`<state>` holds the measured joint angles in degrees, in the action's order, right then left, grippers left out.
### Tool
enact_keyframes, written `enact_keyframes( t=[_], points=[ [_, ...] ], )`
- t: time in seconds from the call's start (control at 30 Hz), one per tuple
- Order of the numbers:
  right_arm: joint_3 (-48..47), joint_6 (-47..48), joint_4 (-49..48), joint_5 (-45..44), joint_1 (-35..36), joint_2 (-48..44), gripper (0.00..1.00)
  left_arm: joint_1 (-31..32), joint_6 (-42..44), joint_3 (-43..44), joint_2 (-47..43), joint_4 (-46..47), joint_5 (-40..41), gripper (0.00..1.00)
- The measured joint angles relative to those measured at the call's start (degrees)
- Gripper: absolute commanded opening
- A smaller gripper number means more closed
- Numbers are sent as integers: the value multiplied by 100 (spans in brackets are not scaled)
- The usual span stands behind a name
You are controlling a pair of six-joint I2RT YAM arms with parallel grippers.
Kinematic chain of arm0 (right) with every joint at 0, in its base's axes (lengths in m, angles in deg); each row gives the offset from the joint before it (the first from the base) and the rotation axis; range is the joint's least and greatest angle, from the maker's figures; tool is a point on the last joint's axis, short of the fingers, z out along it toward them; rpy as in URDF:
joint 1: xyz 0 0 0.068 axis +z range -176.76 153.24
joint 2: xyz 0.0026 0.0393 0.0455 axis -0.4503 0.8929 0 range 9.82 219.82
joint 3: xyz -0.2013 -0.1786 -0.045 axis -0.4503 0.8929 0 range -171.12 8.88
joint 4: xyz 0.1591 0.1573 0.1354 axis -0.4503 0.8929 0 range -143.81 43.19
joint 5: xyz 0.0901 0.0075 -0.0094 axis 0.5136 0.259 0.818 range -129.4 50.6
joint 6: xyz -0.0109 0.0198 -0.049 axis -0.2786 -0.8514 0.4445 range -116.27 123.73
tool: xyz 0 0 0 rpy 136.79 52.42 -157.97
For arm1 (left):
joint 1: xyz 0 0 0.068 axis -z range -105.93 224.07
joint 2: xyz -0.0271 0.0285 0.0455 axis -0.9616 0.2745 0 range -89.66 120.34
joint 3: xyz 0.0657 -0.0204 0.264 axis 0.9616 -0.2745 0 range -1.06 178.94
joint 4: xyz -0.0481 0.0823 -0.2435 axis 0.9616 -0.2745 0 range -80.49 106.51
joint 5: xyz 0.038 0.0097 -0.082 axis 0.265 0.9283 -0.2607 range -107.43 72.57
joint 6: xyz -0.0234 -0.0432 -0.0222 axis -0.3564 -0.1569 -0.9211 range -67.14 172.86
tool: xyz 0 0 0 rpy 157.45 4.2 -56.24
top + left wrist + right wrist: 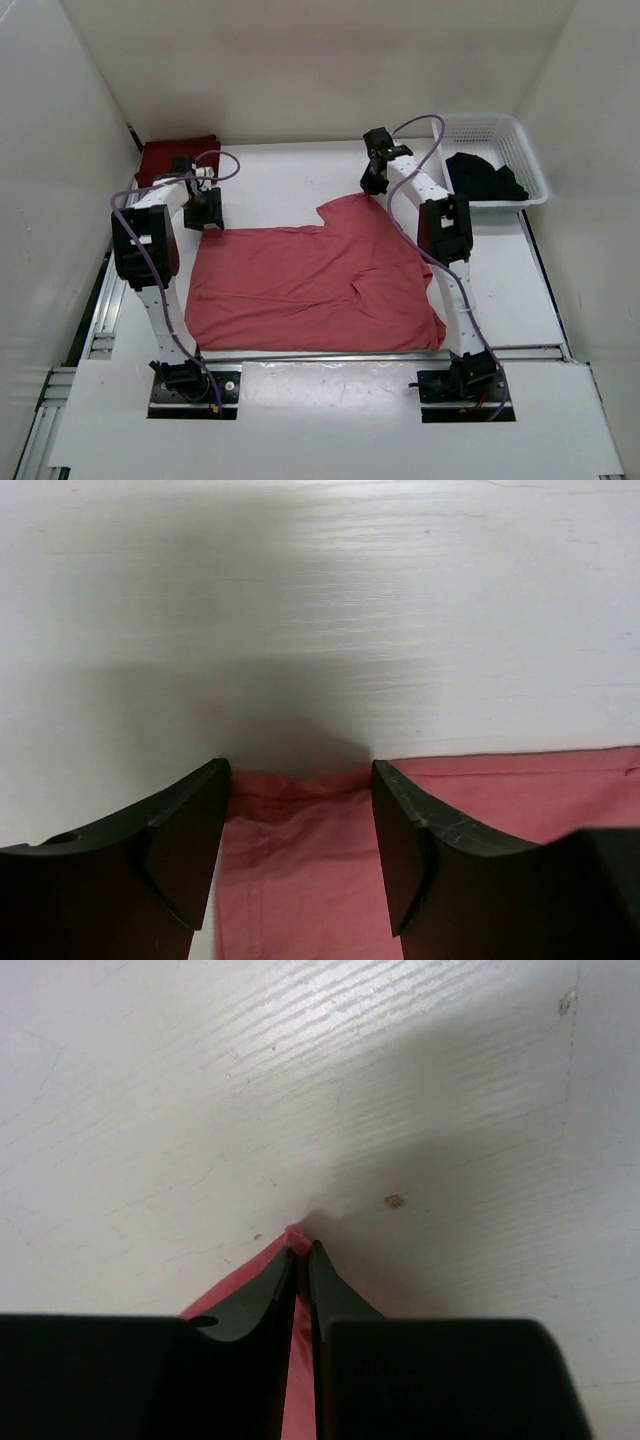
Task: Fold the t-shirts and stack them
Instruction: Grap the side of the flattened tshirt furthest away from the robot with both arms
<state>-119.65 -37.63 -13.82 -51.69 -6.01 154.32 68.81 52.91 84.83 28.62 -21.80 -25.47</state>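
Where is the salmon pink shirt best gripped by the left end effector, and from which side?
Probably at its far left corner, from above: the salmon pink shirt lies flat, but there its hem bunches up between the open fingers of the left end effector.

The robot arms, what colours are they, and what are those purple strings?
The left arm and right arm are white tubes with chunky black joints. The strings are purple cables looping along each arm. The left gripper and right gripper each have two black, curved fingers.
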Motion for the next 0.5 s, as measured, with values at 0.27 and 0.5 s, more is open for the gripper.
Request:
enact_keyframes(
  t=[0.27, 0.5],
  points=[
    [330, 52, -83, 28, -2, -201, 0, 122, -11, -138, -35, 136, 138, 17],
    [1126, 304, -50, 146, 0, -938, 0, 140, -4, -501, -323, 116, 348, 10]
  ],
)
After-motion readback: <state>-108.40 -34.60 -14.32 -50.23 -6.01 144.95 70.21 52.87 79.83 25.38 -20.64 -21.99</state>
